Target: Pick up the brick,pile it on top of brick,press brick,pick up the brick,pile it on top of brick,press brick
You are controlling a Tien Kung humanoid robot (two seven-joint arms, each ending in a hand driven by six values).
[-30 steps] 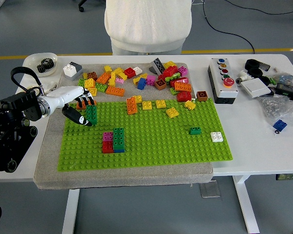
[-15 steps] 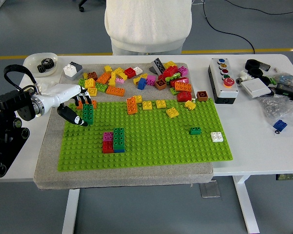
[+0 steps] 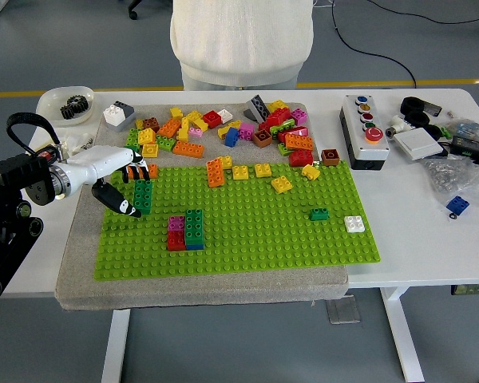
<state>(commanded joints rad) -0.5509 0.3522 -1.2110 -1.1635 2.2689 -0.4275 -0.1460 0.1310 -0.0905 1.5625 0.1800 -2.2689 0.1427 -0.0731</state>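
At the left edge of the green baseplate (image 3: pixel 247 231), in the head view, the left hand (image 3: pixel 121 177) reaches in from the left and pinches a dark green brick (image 3: pixel 143 196), its thumb on the brick's near-left side and the other fingers curled over the top and far side. The brick lies flat at the plate's left part. To its lower right on the plate sits a small stack (image 3: pixel 186 230) of pink, red, green and blue bricks. Loose bricks (image 3: pixel 223 129) lie beyond the plate's far edge. A person (image 3: pixel 242 40) stands at the far side.
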